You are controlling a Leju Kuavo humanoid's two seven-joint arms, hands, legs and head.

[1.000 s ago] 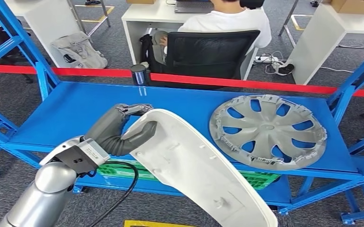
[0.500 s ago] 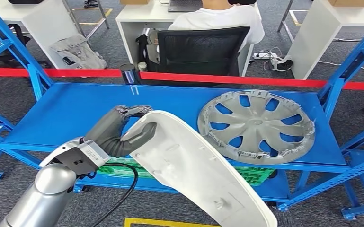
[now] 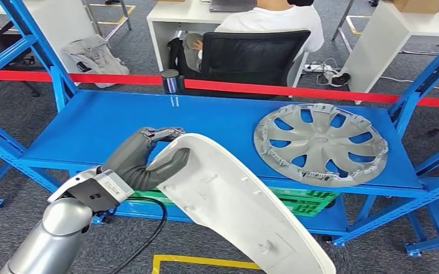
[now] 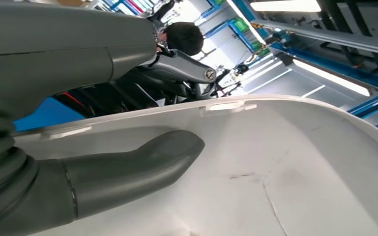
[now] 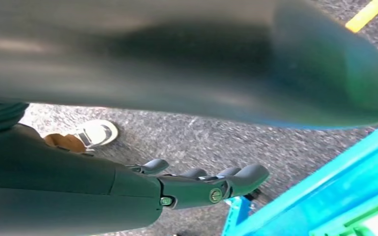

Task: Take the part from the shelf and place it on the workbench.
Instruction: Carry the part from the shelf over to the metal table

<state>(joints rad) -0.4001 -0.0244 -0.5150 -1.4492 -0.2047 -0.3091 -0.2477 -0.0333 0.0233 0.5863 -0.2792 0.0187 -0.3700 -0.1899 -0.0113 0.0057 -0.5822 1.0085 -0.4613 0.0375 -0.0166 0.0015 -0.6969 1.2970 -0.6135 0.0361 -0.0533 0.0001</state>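
My left hand [image 3: 143, 154] grips the upper end of a large white curved plastic part [image 3: 234, 194]. Its thumb [image 4: 128, 167] lies on the part's inner face [image 4: 275, 162] and the fingers wrap over the edge. The part hangs in front of the blue shelf [image 3: 148, 125] and slants down toward the lower right, above the floor. My right hand [image 5: 201, 187] hangs low over grey carpet with its fingers spread and nothing in them.
A grey wheel cover [image 3: 319, 145] lies on the right half of the blue shelf. A dark cylinder [image 3: 170, 81] stands at its far edge by a red tape [image 3: 297, 91]. Beyond sits a person in a black chair [image 3: 257, 54]. A green crate [image 3: 302, 202] sits on the lower level.
The whole picture has shifted sideways, first left then back right, so the camera has moved. My left hand and the white part keep the same hold and place in the view.
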